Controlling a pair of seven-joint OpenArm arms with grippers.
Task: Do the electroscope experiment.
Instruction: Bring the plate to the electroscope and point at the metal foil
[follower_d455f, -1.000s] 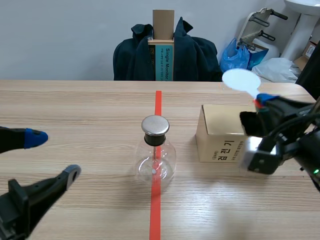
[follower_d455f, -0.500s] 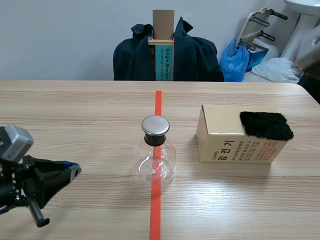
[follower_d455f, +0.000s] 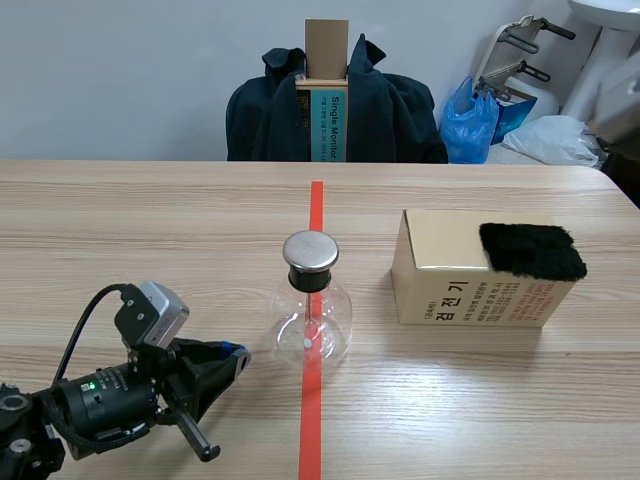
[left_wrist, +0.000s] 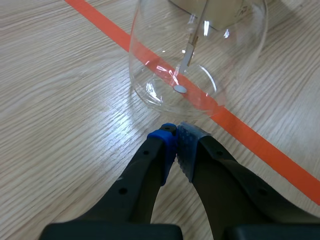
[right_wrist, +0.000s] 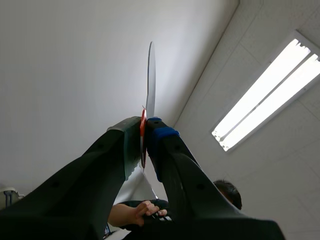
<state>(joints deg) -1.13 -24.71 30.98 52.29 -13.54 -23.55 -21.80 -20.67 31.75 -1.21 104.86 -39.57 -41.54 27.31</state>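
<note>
The glass flask (follower_d455f: 312, 318) stands upright at the middle of the table (follower_d455f: 150, 220), right on the red tape line (follower_d455f: 316, 210), with a round metal cap (follower_d455f: 310, 250) on its neck. In the left wrist view a thin rod with a small foil leaf (left_wrist: 188, 55) hangs inside it.

The left arm lies low over the table. The left tool (left_wrist: 175, 134) is closed on nothing, its blue and grey pads pressed together. Its tip sits just left of the base of the flask, and whether it touches the glass cannot be told.

Beside the flask, on the robot's right, stands a cardboard box (follower_d455f: 440, 275) with a black fur pad (follower_d455f: 532, 250) lying on its top at the far right end.

The right tool (right_wrist: 145, 126) points up toward the ceiling and a long ceiling light (right_wrist: 265, 95). It grips a thin white plate (right_wrist: 151, 80), seen edge-on, by the red part at its foot. The plate stands straight up from between the fingers. Only a blurred grey part of this arm shows in the scene view, at the upper right edge.
</note>
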